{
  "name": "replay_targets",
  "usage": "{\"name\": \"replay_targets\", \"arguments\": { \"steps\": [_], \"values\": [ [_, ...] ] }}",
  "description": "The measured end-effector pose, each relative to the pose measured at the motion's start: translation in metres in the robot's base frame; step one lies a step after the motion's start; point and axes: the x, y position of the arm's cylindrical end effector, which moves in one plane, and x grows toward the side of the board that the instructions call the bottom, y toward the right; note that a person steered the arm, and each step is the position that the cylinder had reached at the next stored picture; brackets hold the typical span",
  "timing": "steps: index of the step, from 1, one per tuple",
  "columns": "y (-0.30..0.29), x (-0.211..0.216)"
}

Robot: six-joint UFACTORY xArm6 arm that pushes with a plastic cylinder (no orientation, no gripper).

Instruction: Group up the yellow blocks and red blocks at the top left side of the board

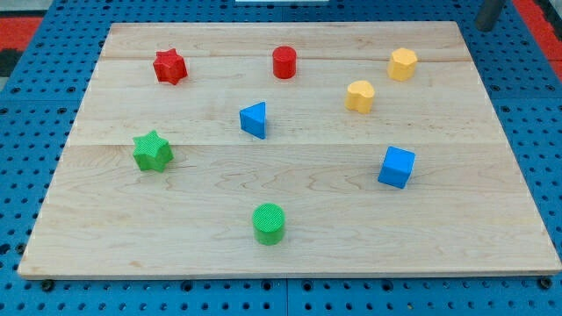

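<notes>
A red star block (169,67) lies near the board's top left. A red cylinder (284,62) stands at the top middle. A yellow hexagonal block (402,64) sits at the upper right, and a yellow heart-shaped block (359,96) lies just below and left of it. My tip (483,26) shows at the view's top right corner, just past the board's top right edge, well to the right of the yellow hexagonal block and touching no block.
A blue triangular block (254,119) lies at mid-board, a blue cube (396,167) at the right, a green star (152,151) at the left and a green cylinder (269,223) near the bottom middle. The wooden board (492,219) rests on a blue perforated table.
</notes>
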Motion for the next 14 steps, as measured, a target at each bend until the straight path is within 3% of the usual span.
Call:
{"name": "replay_targets", "arguments": {
  "steps": [1,2,3,4,5,6,7,8,10,12,13,14],
  "values": [
    [0.0,0.039],
    [-0.044,0.069],
    [-0.124,0.069],
    [-0.163,0.07],
    [-0.113,0.075],
    [-0.173,0.105],
    [-0.236,0.096],
    [-0.211,0.064],
    [-0.24,0.049],
    [-0.35,0.082],
    [-0.349,0.095],
    [-0.409,0.099]
  ]
}}
